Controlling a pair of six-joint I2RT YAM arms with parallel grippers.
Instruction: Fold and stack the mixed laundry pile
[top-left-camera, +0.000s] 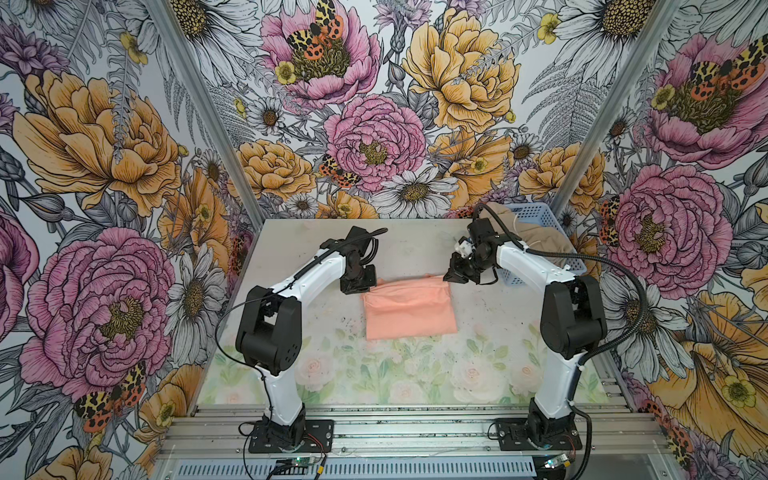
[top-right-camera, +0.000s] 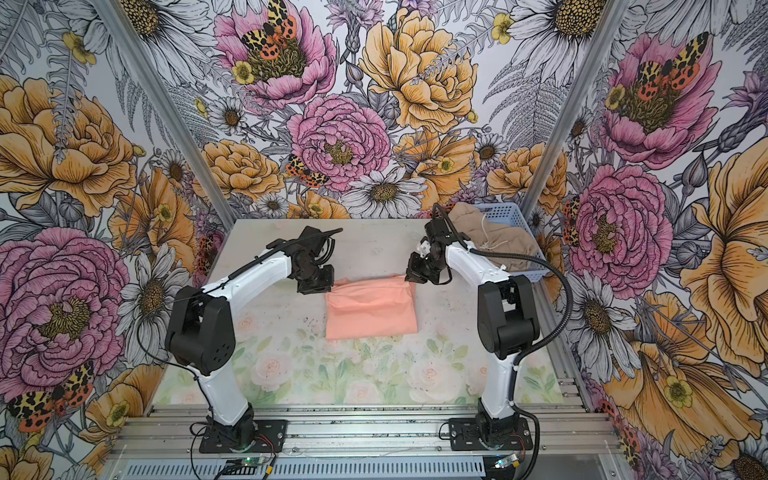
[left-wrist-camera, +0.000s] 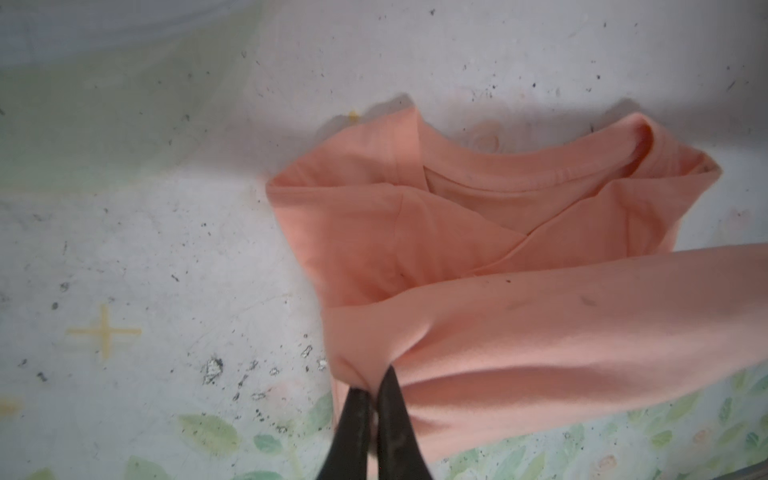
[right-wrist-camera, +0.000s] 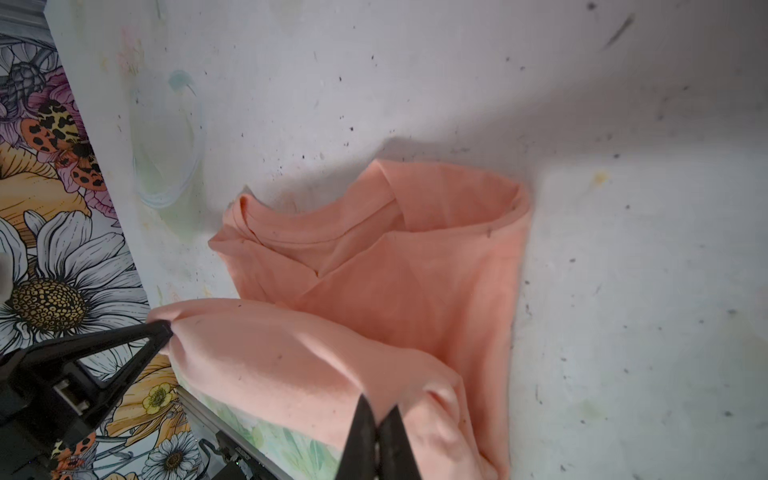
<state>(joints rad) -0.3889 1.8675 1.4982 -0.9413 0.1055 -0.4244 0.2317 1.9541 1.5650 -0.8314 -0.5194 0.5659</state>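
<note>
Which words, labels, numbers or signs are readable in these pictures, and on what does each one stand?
No readable words or numbers anywhere.
T-shirt: only plain fabric shows, no print or label.
Table: a yellow cross mark, no text.
Basket: no label visible.

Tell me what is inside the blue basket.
A beige-tan garment with a white drawstring fills the blue basket, heaped above its rim. Anything beneath it is covered and cannot be seen.
</note>
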